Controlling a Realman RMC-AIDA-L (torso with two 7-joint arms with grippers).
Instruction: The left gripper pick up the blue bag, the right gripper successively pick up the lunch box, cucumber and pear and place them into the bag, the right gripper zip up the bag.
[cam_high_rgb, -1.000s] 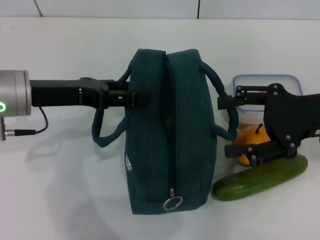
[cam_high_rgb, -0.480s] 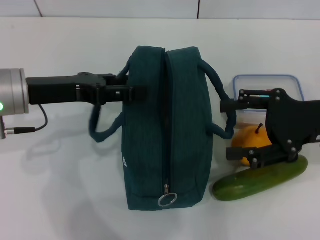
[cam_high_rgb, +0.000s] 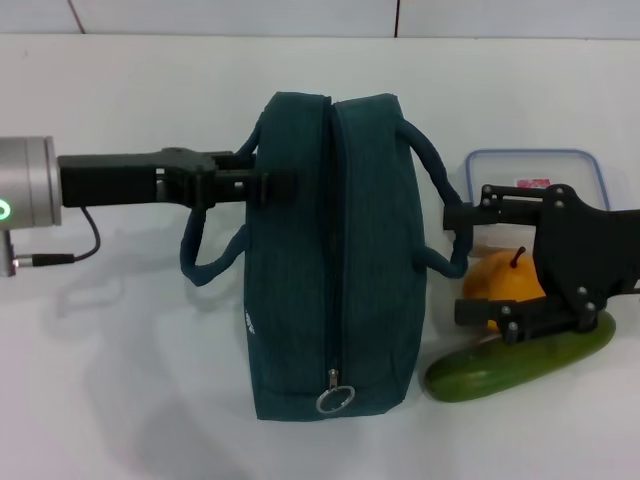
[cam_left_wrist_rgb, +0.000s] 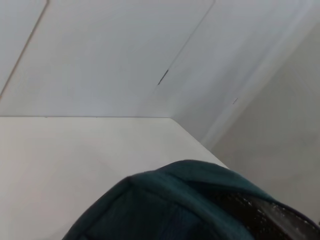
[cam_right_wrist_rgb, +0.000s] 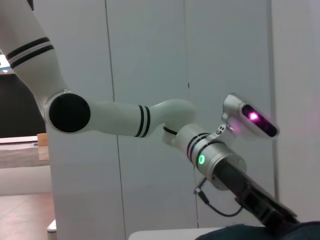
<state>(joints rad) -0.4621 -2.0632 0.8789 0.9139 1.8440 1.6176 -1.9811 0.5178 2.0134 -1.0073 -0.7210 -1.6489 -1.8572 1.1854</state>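
Observation:
The blue bag (cam_high_rgb: 335, 260) is in the middle of the head view, unzipped, with its ring pull (cam_high_rgb: 335, 399) at the near end. The left gripper (cam_high_rgb: 268, 183) reaches in from the left and is closing on the bag's left side by the handle. The bag's top also shows in the left wrist view (cam_left_wrist_rgb: 190, 200). The right gripper (cam_high_rgb: 462, 263) is open to the right of the bag, its fingers close to the bag's right handle (cam_high_rgb: 445, 210) and above the pear (cam_high_rgb: 505, 282). The lunch box (cam_high_rgb: 540, 168) lies behind the pear. The cucumber (cam_high_rgb: 520, 360) lies in front of it.
The white table (cam_high_rgb: 130, 380) extends around the bag. The left arm's cable (cam_high_rgb: 70, 258) hangs near its silver wrist (cam_high_rgb: 25, 198). The right wrist view shows the left arm and its green-lit wrist (cam_right_wrist_rgb: 210, 160) before a white wall.
The bag has straightened and its near end has swung a little to the left. The right gripper has shifted slightly down and to the right.

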